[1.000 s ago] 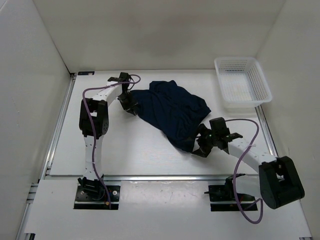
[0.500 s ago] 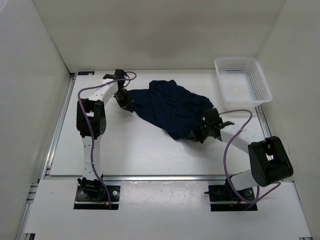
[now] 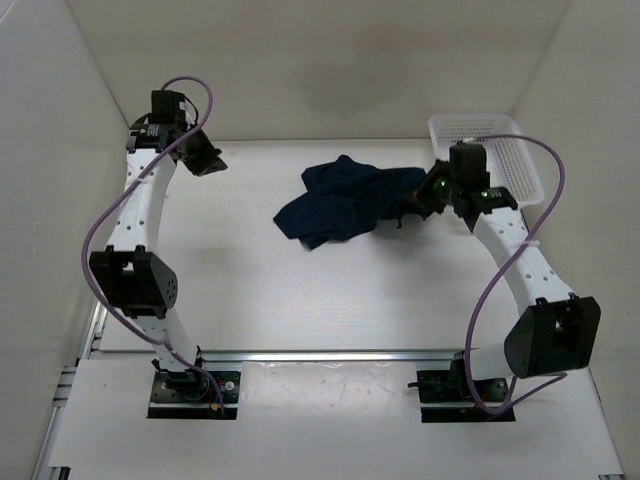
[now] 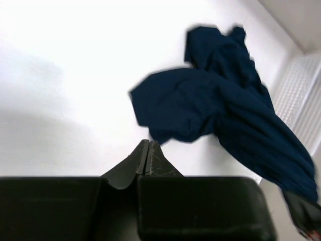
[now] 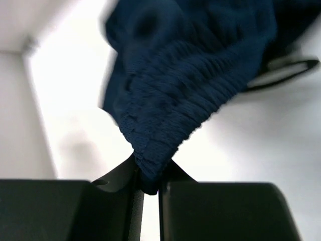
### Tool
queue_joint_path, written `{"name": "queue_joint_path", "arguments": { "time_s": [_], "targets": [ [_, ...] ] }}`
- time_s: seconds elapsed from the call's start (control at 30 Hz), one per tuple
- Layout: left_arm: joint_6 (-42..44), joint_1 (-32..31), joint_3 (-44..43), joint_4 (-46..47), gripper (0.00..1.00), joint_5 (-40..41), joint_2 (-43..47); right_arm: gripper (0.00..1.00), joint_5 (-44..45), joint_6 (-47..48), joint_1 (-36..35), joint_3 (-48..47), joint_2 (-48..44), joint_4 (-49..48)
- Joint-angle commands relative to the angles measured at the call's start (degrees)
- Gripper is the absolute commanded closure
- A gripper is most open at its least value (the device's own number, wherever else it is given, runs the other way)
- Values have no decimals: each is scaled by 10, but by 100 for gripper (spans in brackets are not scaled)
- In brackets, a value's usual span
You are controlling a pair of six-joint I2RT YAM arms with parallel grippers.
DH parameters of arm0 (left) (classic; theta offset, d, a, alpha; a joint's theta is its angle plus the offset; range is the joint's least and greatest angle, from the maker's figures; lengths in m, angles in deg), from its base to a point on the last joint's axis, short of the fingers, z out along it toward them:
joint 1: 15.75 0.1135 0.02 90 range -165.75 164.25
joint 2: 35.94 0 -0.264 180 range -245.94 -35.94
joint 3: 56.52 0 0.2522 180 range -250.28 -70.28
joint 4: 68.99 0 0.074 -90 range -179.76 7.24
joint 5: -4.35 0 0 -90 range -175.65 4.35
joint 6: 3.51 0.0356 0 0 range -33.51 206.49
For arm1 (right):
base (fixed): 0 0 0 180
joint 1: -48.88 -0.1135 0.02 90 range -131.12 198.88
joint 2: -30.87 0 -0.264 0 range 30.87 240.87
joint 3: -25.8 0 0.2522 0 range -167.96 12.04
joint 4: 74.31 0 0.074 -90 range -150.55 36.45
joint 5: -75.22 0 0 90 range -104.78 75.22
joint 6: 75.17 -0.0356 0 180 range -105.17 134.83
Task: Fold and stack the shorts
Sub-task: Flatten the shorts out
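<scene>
Shorts (image 3: pixel 345 200) lay bunched beyond your right gripper (image 3: pixel 428 195), which pinched their waistband, likely for spreading; your left gripper (image 4: pixel 147 156) sat closed, empty, well apart.

Plain dark navy shorts (image 3: pixel 345 198), white lattice basket (image 3: pixel 480 119), white table (image 3: pixel 250 290).

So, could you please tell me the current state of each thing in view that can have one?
shorts: unfolded, bunched up, one ribbed edge lifted and the rest on the table
left gripper: shut, empty, raised clear of the shorts
right gripper: shut on the shorts' ribbed edge
basket: upright at the table's far right, partly hidden by the right arm
</scene>
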Motion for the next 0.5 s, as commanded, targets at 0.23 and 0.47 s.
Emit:
{"name": "queue_joint_path", "arguments": {
  "time_s": [0.23,0.47],
  "targets": [
    [12,-171,139,22,58,-19,-78,100,35,49,17,168,-47,52],
    [1,-231,144,43,42,-25,-158,100,22,61,36,168,-47,52]
  ]
}}
